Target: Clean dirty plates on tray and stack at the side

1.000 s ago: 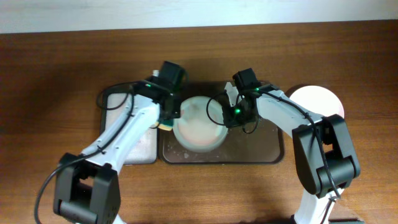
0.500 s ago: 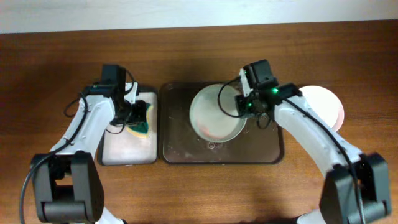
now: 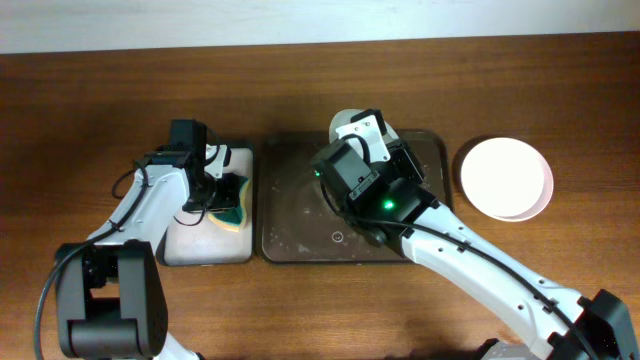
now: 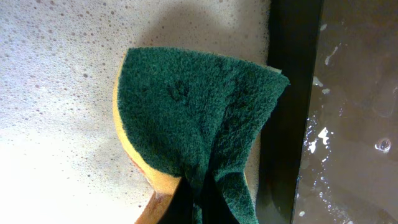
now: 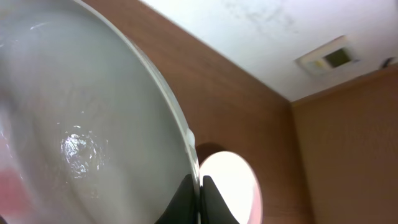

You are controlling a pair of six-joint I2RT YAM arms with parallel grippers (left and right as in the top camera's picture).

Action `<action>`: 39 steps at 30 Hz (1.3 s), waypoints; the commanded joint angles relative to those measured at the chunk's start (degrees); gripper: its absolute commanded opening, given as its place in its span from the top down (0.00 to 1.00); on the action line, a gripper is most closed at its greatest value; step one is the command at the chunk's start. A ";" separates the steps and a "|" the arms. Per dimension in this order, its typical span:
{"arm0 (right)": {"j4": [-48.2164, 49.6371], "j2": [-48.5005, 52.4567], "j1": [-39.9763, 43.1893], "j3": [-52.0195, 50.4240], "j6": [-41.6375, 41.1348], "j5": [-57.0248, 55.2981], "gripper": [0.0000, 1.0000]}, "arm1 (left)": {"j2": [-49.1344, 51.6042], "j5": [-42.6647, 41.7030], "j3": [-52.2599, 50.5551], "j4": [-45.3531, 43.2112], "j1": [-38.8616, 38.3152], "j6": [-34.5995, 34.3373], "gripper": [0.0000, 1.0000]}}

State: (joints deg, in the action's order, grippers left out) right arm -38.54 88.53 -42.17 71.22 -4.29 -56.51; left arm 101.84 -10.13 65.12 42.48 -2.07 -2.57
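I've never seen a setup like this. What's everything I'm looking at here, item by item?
plates: two seen, white to pale; held plate tilted up above the brown tray, side plate on the table at the right
brown tray: one, dark brown, wet, middle of the table
small tray: one, black rim, white foamy inside, left of the brown tray
sponge: one, green over yellow, over the small tray
table: one, brown wood
left hand: one, black, shut on the sponge
right hand: one, black, shut on the held plate's rim
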 commanded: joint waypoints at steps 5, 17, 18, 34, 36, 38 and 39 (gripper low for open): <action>0.39 -1.16 -0.57 0.13 -0.42 -6.32 0.96 | -1.27 1.46 -0.20 -2.75 0.37 -0.76 1.00; 0.59 -1.07 17.22 0.13 -7.39 26.60 0.96 | -11.65 2.40 2.78 -2.01 0.37 -2.58 0.47; -0.33 -1.07 22.38 0.13 -9.97 31.89 0.96 | -12.26 2.43 2.75 -0.48 0.37 -2.56 0.35; -7.30 8.50 67.73 0.07 -12.28 66.60 0.43 | -11.80 2.45 2.36 3.19 0.37 -2.56 0.20; -6.67 8.50 65.40 0.07 -5.27 83.84 0.37 | -11.80 2.45 2.36 2.97 0.37 -2.58 0.06; -8.41 8.50 60.70 0.07 -1.44 87.93 0.27 | -11.80 2.71 2.36 2.75 0.37 -4.37 0.00; -9.75 8.50 58.29 0.07 -0.02 87.78 0.17 | -11.82 2.69 2.36 2.86 0.37 -5.25 0.00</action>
State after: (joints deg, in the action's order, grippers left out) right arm -47.11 96.62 19.86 71.22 -9.63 23.64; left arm 90.00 -7.49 67.20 45.43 -2.07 -5.85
